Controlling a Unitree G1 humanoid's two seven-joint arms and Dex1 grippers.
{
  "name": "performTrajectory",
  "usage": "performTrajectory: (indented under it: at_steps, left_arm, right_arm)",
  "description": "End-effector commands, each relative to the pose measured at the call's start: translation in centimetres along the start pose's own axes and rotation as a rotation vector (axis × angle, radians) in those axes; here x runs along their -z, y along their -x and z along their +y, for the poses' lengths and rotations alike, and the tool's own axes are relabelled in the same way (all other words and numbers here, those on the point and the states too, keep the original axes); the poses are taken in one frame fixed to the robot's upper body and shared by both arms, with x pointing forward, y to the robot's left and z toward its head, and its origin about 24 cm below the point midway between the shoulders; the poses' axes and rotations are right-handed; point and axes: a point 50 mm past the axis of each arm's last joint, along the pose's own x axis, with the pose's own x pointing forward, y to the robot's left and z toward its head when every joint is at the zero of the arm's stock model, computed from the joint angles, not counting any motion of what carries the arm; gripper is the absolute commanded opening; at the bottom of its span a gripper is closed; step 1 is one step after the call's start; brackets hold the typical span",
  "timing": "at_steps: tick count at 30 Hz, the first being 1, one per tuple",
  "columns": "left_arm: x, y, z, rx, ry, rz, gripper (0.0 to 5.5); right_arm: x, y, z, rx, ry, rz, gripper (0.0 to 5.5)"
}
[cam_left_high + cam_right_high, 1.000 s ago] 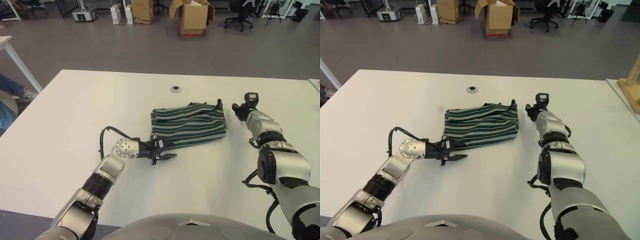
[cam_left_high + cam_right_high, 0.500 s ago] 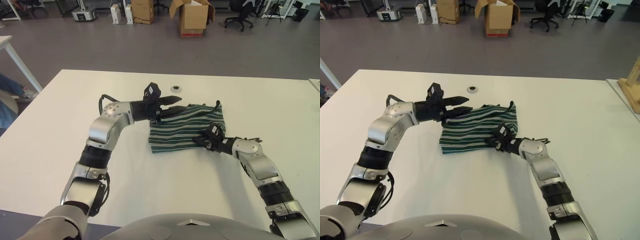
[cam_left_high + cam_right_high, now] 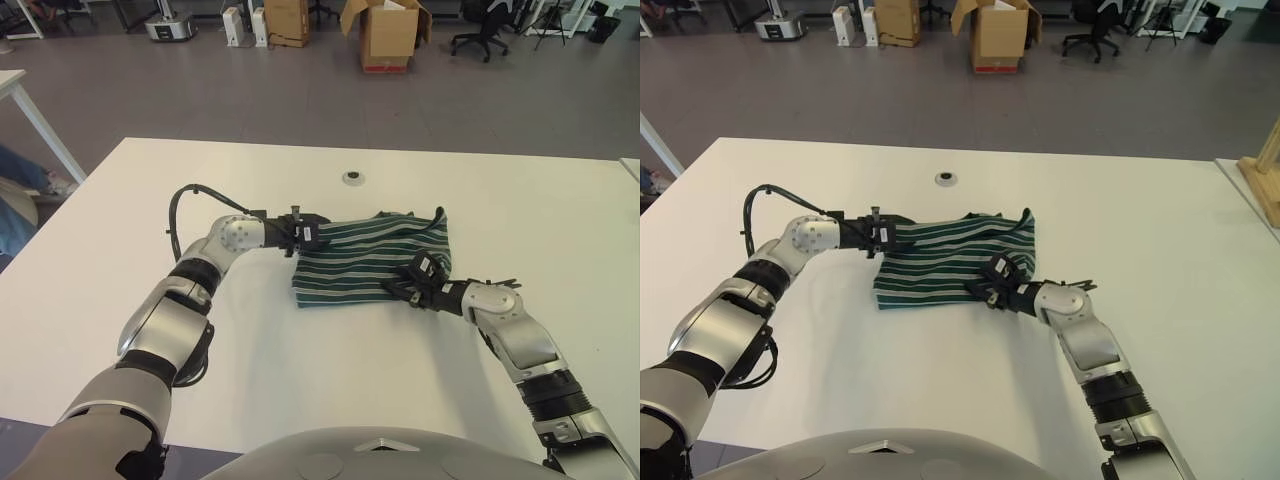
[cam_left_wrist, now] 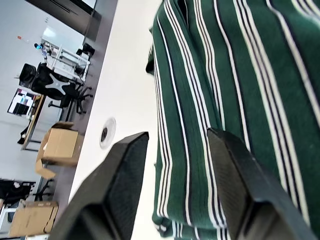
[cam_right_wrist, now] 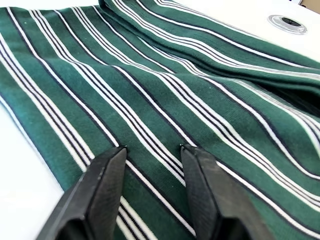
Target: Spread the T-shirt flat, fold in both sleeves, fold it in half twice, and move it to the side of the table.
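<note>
Green-striped T-shirt (image 3: 365, 258) lies folded on the white tabletop (image 3: 150, 200). The left gripper (image 3: 312, 233) has its fingers parted at the far-left corner. The right gripper (image 3: 400, 287) has narrowly parted fingers on the near edge.

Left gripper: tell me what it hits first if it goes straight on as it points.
The T-shirt. The left gripper points toward the robot's right with the shirt's edge at its open fingertips; it would likely push into the cloth.

Left gripper (image 3: 316, 234): fingers apart; elbow bent, wrist pointing toward the robot's right.
Right gripper (image 3: 398, 288): fingers apart; wrist low, angled forward-left.
</note>
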Motion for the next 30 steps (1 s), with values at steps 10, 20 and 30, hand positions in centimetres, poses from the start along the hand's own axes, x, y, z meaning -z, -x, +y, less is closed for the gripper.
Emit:
performTrajectory:
  at_steps: [10,20,30]
  left_arm:
    - [1.4,-0.1,2.0,-0.072,-0.045,0.227,2.14]
    - [3.4,0.6,5.5,-0.661,0.543,0.399,2.14]
    - [0.9,0.3,4.0,-0.212,0.307,0.084,2.14]
  right_arm:
    - [0.8,0.0,-0.2,0.018,-0.007,0.035,1.99]
    - [0.6,-0.9,0.3,-0.006,0.002,0.022,1.99]
    - [1.1,-0.6,0.9,0.009,-0.023,0.024,1.99]
